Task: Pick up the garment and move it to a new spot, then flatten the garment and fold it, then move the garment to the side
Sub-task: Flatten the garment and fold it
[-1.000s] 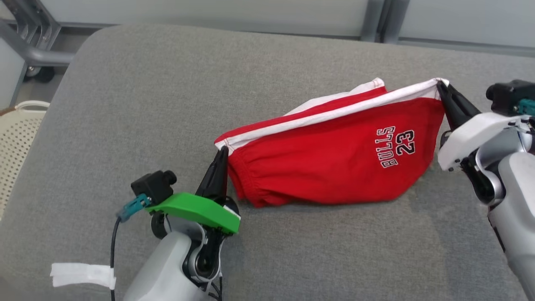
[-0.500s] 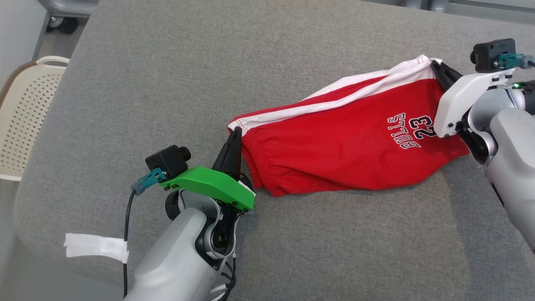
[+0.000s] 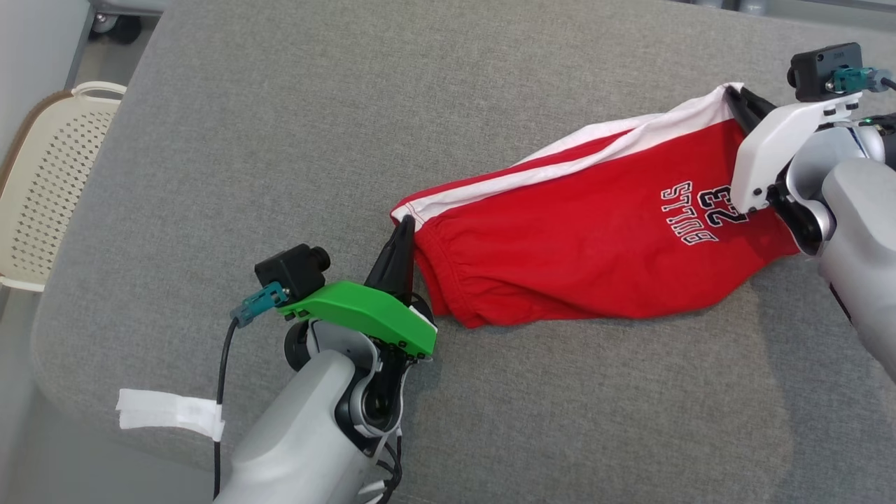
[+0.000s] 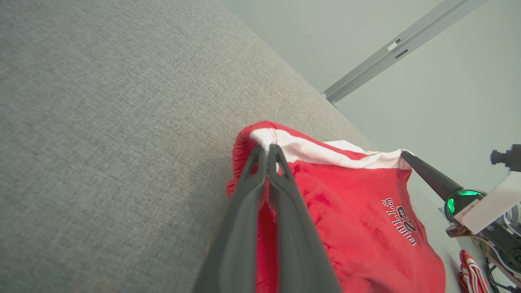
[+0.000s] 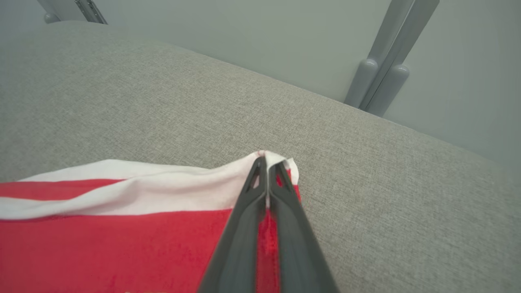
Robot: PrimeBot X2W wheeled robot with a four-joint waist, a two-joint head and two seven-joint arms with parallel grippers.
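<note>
The garment [image 3: 581, 245] is a pair of red shorts with white side stripes and a "BULLS 23" print, stretched between both grippers over the grey cushion [image 3: 350, 112]. My left gripper [image 3: 406, 224] is shut on its far-left corner, seen close up as the left gripper [image 4: 268, 148] pinching the white-edged garment [image 4: 346, 203]. My right gripper [image 3: 735, 94] is shut on the far-right white corner; in the right wrist view the right gripper [image 5: 266, 160] clamps the garment [image 5: 122, 232] at its tip. The lower part of the shorts sags onto the cushion.
A cream perforated basket [image 3: 42, 189] stands off the cushion's left edge. A grey metal frame [image 5: 382, 57] rises behind the cushion. A white tape tag [image 3: 168, 413] hangs from the left arm's cable. Another red-and-white piece [image 4: 472, 276] lies at the lower right of the left wrist view.
The head camera has tilted and turned, shifting the whole picture. Both grippers keep their hold on the garment's corners; the shorts look a little slacker between them.
</note>
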